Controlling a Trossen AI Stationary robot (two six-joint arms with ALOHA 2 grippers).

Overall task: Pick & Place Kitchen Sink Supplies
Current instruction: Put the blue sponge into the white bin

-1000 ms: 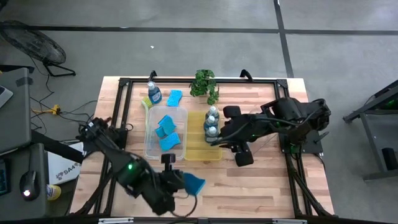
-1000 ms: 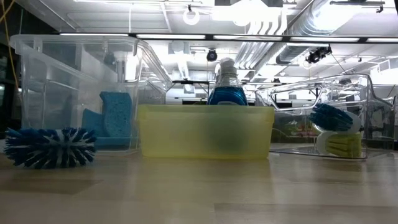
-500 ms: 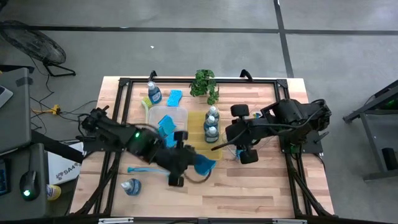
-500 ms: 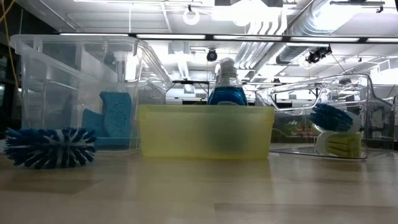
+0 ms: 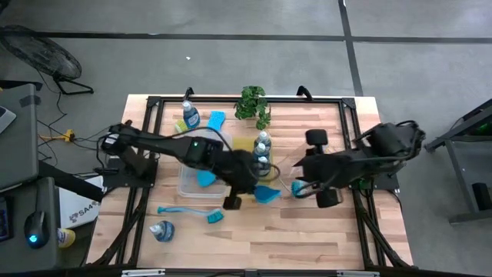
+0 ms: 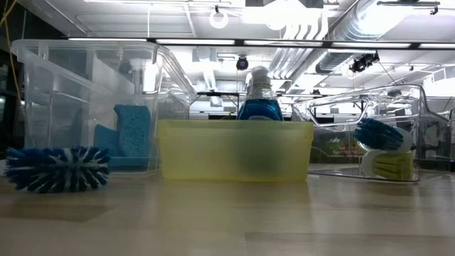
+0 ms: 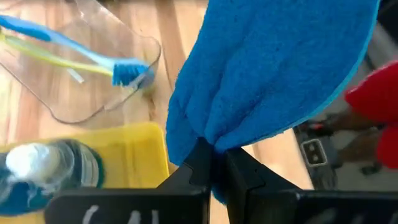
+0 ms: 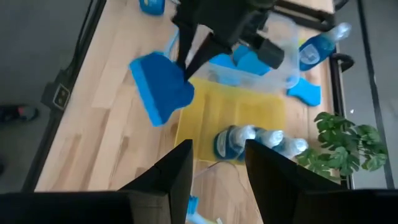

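My left gripper point(image 5: 256, 190) reaches across the table's middle, just in front of the yellow tray point(image 5: 244, 145), and is shut on a wavy blue sponge point(image 5: 268, 195). My right gripper point(image 5: 298, 187) hovers open to the sponge's right, touching nothing. Three soap bottles point(image 5: 262, 150) stand in the yellow tray. More sponges point(image 5: 204, 156) lie in the clear tray point(image 5: 192, 185). A blue brush point(image 5: 188, 211) and a bottle point(image 5: 161, 229) lie on the table near the front left. Another bottle point(image 5: 190, 115) and sponge point(image 5: 216, 120) sit at the far edge. My left gripper pinches the sponge's lower edge point(image 7: 208, 140) between its two fingers point(image 7: 199, 165). The sponge is lifted clear of the table and stands out beyond the fingertips, with its broad face point(image 7: 273, 68) towards the wrist camera.
A second clear tray point(image 7: 93, 74) under my right arm holds a blue and a yellow-green brush point(image 7: 127, 71). A green potted plant point(image 5: 254, 104) stands at the far edge. Bare wood shows along the near edge, right of the brush.
My left gripper has carried the sponge from the near edge away towards the table's middle, ending beside the yellow tray. My right gripper has drawn back from over the yellow tray towards the right edge.
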